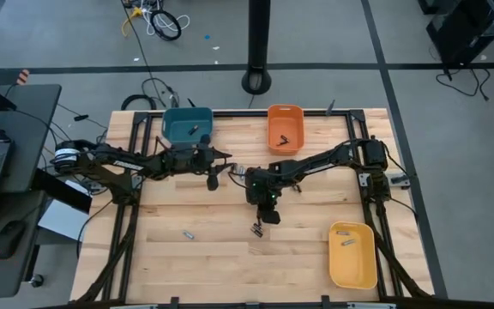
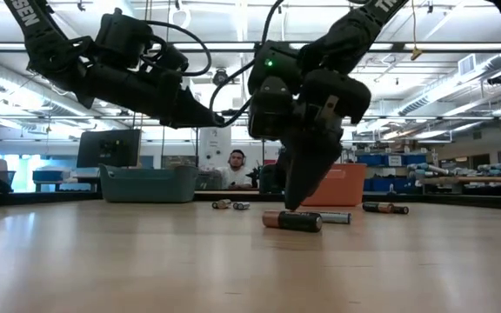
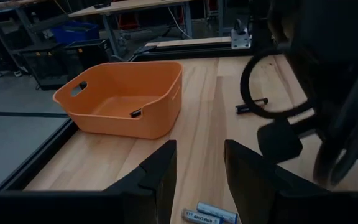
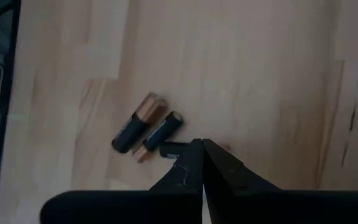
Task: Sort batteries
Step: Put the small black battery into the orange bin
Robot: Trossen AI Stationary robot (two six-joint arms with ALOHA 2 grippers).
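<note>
Several small batteries lie on the wooden table. Three lie together near the middle (image 1: 257, 228): two copper-and-black ones side by side (image 4: 138, 122) (image 4: 161, 130) and a dark one (image 4: 169, 149) under my right gripper (image 4: 202, 146). That gripper is shut, slants down, and its tips stand just above the table (image 2: 290, 207) over a battery (image 2: 292, 221). My left gripper (image 3: 201, 168) hovers open above the table's far middle (image 1: 214, 176), holding nothing. Two batteries (image 3: 207, 214) lie below it. My right gripper comes slanting down from above with its fingers shut. Its tips cover the middle of the dark battery, whose ends (image 4: 166, 149) show on either side of them. The battery lies flat on the table. Whether the tips touch it, I cannot tell.
A teal bin (image 1: 187, 126) and an orange bin (image 1: 285, 127) stand at the far edge, and a yellow bin (image 1: 352, 254) at the near right, each with batteries inside. Loose batteries lie at the near left (image 1: 188, 233) and beside the orange bin (image 3: 252, 106). A person (image 2: 236, 169) sits beyond the table.
</note>
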